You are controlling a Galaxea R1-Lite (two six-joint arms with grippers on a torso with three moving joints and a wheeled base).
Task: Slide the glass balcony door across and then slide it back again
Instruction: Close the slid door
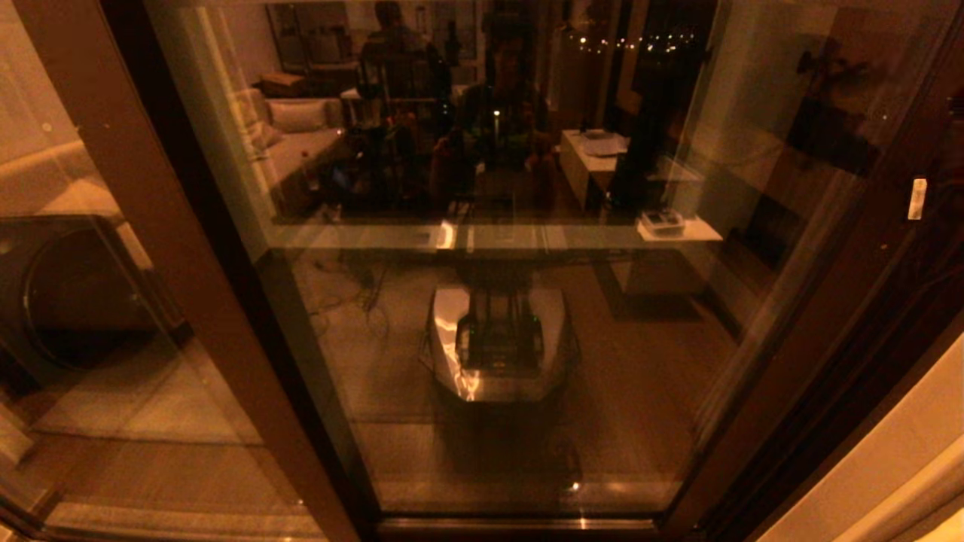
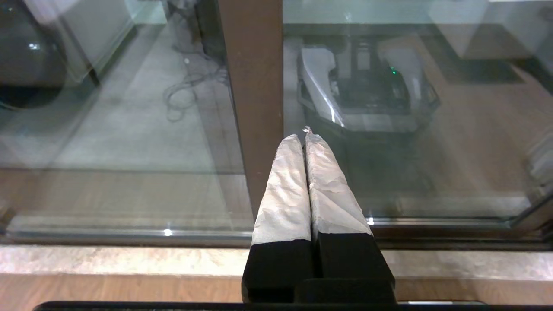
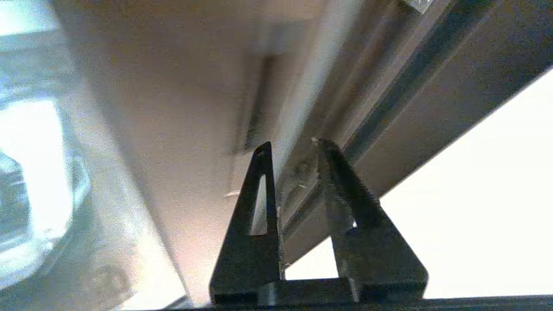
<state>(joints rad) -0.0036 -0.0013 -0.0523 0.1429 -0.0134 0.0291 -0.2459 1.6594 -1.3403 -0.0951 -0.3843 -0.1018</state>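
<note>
One glass balcony door (image 1: 489,301) (two hands (image 2: 304,136)).

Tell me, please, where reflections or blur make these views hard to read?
Head view: the glass balcony door mirrors the room and robot, dim amber light. Left wrist view: sharp, shut left gripper, mild reflections. Right wrist view: open right gripper sharp, frame behind smeared, one corner washed out.

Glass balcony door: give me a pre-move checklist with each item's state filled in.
1. Right gripper open near the stile: ok.
2. Recessed handle slot just ahead of its fingers: ok.
3. Finger actually seated in the slot: cannot tell.
4. Left gripper shut, hanging before the lighter stile and gripping nothing: ok.
5. Glass balcony door closed against the right-hand frame: cannot tell.
</note>
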